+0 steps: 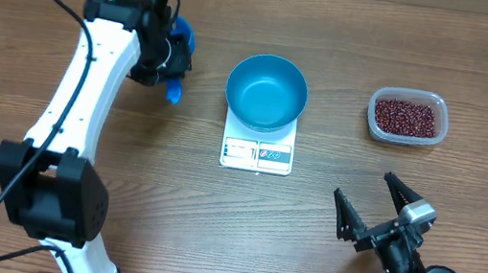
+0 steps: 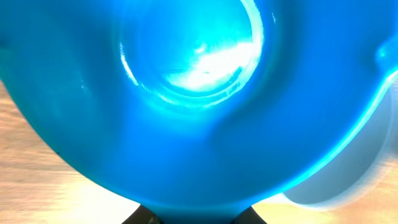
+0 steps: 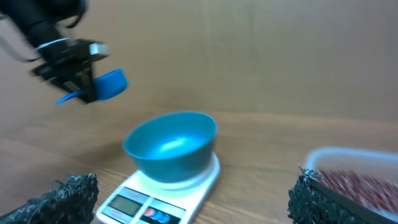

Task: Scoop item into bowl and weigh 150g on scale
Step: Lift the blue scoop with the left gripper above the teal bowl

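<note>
Holding the scoop (image 1: 174, 90), the left gripper (image 1: 168, 59) is clenched on it, well to the left of the bowl (image 1: 266, 91); the bowl sits on the scale (image 1: 257, 153), inside bare, no beans in it yet.

Key relation: the beans (image 1: 407, 117) lie in the clear tub (image 1: 372, 117) well to the right of the bowl, so scoop and beans are on opposite sides of it; my read is that the left arm must carry the scoop across or around the bowl to reach them. The right gripper (image 1: 363, 185) is nearer the tub, right of the bowl and on the near side, but its fingers are spread wide and grasp nothing.

Scoop's long axis looks roughly front-to-back past the bowl; not certain, the gripper covers most of it.

View differences: the right wrist shows the scoop lifted off the table, above the bowl's rim height; overhead can't give height. The left wrist shows mostly glossy blue plastic across the lens; no beans on it. Scale display unreadable in every view.
</note>
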`<action>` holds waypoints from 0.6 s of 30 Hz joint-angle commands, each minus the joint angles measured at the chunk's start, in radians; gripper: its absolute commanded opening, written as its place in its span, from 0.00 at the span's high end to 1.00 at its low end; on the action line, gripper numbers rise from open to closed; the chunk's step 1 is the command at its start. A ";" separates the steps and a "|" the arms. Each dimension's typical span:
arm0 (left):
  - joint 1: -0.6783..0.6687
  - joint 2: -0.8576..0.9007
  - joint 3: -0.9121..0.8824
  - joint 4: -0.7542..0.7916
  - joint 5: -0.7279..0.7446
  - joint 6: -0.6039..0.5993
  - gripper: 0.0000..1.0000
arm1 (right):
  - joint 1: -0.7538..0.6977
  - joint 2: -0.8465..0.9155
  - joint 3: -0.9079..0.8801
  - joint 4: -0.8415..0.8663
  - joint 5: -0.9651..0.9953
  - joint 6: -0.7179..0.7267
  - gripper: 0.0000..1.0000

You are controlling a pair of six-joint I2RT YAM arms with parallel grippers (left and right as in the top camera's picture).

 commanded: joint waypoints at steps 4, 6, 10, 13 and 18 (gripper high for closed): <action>0.027 -0.082 0.048 0.021 0.281 -0.005 0.91 | 0.003 0.001 0.071 -0.047 -0.077 0.061 0.00; 0.024 -0.083 0.048 0.039 0.348 -0.016 0.91 | 0.003 0.028 0.147 -0.106 -0.060 0.060 0.00; 0.011 -0.082 0.048 0.089 0.463 -0.068 0.91 | 0.003 0.169 0.383 -0.272 -0.023 0.044 0.00; -0.009 -0.082 0.047 0.131 0.524 -0.111 0.91 | 0.004 0.317 0.566 -0.393 -0.021 0.045 0.00; -0.070 -0.082 0.047 0.206 0.638 -0.208 0.89 | 0.004 0.617 0.904 -0.589 -0.079 0.053 0.00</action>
